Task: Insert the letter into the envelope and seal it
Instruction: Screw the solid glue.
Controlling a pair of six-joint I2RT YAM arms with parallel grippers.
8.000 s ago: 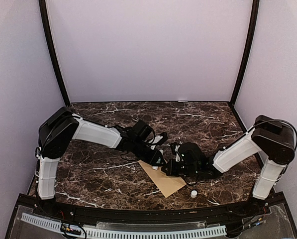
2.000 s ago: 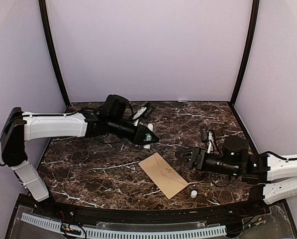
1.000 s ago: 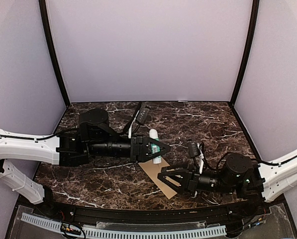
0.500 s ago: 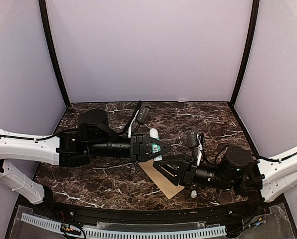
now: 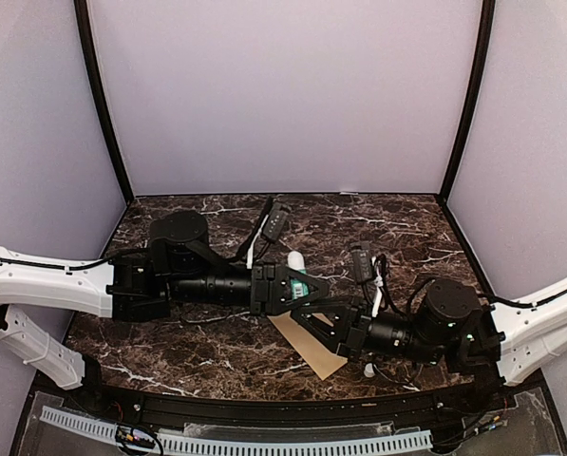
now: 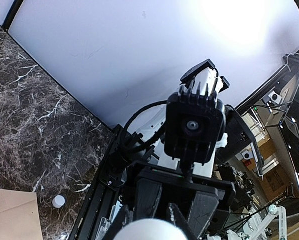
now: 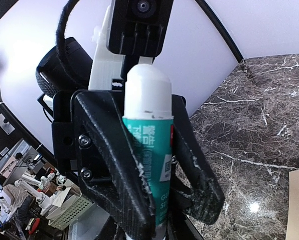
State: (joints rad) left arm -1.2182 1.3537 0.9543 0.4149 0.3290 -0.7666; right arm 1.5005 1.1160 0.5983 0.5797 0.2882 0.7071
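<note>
My left gripper (image 5: 309,285) is shut on a glue stick (image 5: 295,260) with a teal label and a rounded white end. It holds the stick above the table's middle, upright, white end up. In the right wrist view the stick (image 7: 146,145) stands between the left fingers (image 7: 111,165). My right gripper (image 5: 302,317) is closing, its fingers just in front of the left gripper. It faces the left wrist camera (image 6: 178,204). The brown envelope (image 5: 319,350) lies flat beneath both grippers, partly hidden. The letter is not in view.
A small white round cap (image 5: 369,369) lies on the marble table (image 5: 188,332) just right of the envelope; it also shows in the left wrist view (image 6: 58,201). Lilac walls close the back and sides. A black rail runs along the near edge.
My right gripper has moved left and up, open, until it meets the left gripper and glue stick. The left gripper has stayed nearly still over the last second.
</note>
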